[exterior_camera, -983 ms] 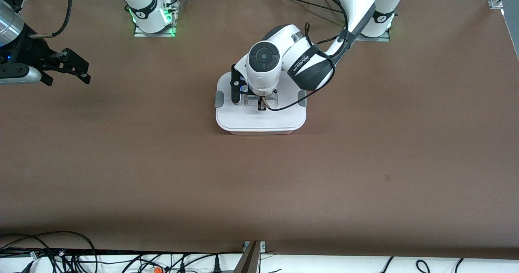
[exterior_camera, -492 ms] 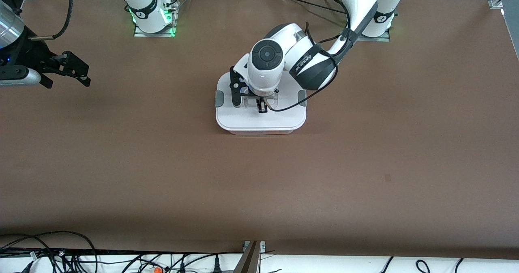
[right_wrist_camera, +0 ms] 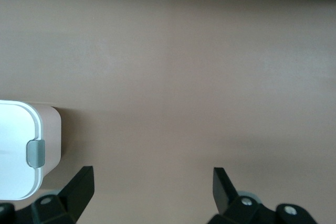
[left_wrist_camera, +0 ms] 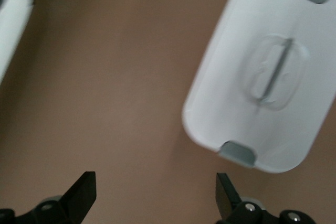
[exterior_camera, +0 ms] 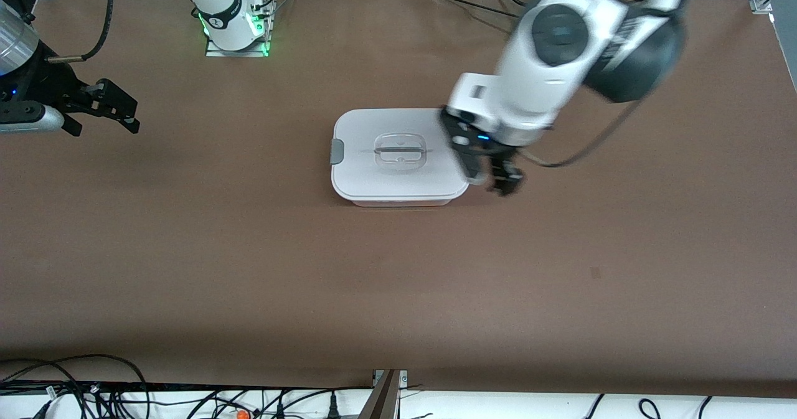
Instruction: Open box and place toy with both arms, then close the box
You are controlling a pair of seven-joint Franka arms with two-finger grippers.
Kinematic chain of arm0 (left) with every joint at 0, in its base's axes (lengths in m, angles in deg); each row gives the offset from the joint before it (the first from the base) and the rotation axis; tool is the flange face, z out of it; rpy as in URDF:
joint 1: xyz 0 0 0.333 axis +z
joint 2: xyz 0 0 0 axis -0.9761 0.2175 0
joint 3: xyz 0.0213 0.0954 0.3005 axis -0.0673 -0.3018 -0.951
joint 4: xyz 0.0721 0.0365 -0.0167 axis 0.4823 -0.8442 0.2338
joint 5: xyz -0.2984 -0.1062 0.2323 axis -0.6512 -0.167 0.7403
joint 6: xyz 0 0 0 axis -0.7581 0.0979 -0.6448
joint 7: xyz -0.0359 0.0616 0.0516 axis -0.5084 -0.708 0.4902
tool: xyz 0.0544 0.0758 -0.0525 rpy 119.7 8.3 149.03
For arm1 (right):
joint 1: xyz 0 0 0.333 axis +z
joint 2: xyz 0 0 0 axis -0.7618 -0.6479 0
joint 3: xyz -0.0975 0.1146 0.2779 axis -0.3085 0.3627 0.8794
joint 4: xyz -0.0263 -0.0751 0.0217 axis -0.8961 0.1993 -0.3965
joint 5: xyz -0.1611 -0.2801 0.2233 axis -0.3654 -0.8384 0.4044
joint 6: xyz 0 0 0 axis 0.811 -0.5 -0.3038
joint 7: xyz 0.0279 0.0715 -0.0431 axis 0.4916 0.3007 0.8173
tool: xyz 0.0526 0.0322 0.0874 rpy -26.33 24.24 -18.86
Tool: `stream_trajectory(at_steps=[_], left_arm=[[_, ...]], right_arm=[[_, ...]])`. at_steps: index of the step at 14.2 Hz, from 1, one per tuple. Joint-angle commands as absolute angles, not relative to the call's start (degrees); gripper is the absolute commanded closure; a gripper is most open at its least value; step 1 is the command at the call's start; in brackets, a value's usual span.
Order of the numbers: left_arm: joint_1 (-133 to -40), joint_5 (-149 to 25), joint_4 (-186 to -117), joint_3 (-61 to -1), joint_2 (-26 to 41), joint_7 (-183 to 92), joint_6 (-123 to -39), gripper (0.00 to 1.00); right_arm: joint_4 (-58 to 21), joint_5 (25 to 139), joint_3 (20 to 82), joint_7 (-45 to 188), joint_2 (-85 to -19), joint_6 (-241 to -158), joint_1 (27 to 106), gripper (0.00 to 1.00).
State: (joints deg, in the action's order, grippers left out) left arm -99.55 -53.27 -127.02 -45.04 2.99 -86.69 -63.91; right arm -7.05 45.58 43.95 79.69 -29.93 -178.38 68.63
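Box (exterior_camera: pixel 398 156) sits lidded on the table (exterior_camera: pixel 398 282). Left gripper (exterior_camera: pixel 492 176) hangs spread above its edge; right gripper (exterior_camera: pixel 103 104) waits spread, well apart.

- Box (exterior_camera: pixel 398 195): white lid (exterior_camera: pixel 373 176), grey clip (exterior_camera: pixel 337 151), clear handle (exterior_camera: pixel 400 151); its side looks pale pink, though dimly seen.
- Table (exterior_camera: pixel 398 282): plain brown.
- Arms: white with black bands, black grippers.
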Motion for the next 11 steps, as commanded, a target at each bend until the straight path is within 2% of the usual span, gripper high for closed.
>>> stream_trajectory(at_steps=[1, 3, 6, 9, 11], left_arm=[[-94.33, -54.34, -129.42, -49.89, -1.30, -86.81, -63.81, 0.00], [-91.16, -54.25, -129.42, -53.41, -3.15, -86.63, -63.90, 0.00], [-86.33, -54.16, -129.50, -54.13, -4.39, -75.18, -63.55, 0.00], [-82.37, -54.95, -130.03, -53.96, -5.97, -56.11, -55.23, 0.00], [-81.74, -55.22, -131.52, -52.47, -8.51, -44.76, -53.18, 0.00]], right_arm=[[-6.03, 45.98, 44.17, 80.17, -30.10, -178.23, 68.43, 0.00], [-5.94, 45.98, 44.17, 80.17, -30.10, -178.23, 68.43, 0.00], [-6.03, 45.98, 44.26, 80.17, -30.10, -178.23, 68.43, 0.00], [-6.03, 45.98, 44.26, 80.17, -30.10, -178.23, 68.43, 0.00], [-6.03, 45.98, 44.26, 80.17, -30.10, -178.23, 68.52, 0.00]])
